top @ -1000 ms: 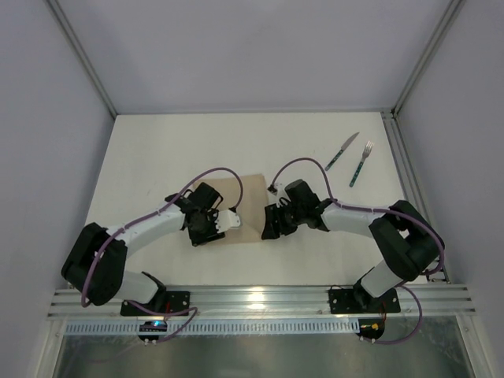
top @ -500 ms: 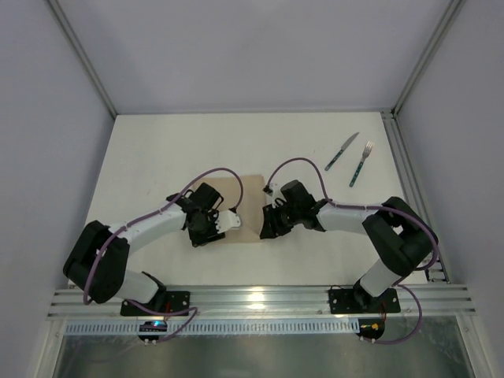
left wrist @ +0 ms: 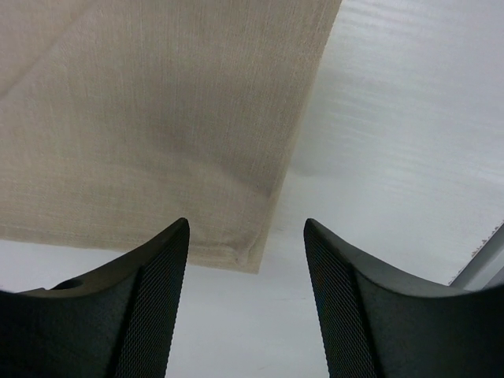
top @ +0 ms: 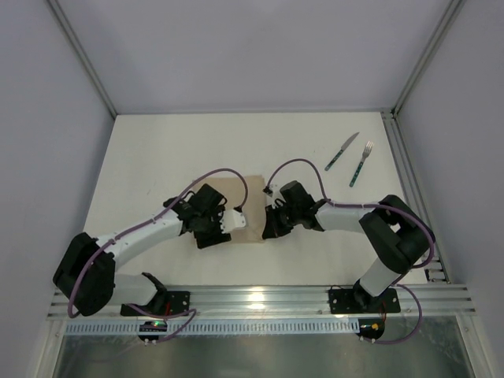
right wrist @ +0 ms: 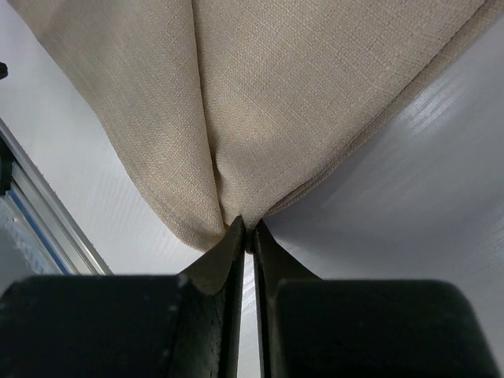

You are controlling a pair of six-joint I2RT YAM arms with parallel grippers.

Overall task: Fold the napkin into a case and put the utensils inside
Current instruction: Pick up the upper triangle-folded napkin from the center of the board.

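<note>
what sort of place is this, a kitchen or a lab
Most likely a robot lab test cell, not a kitchen: a white table boxed in by plain grey panels, two arms bolted to an aluminium rail, with a napkin, knife and fork laid out.

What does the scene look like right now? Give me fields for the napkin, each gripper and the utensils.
napkin: on table, between the arms, not yet a case
left gripper: open, napkin corner between its fingers
right gripper: shut on napkin edge, cloth bunched at the jaws
knife: far right, apart from napkin
fork: just right of knife
</note>
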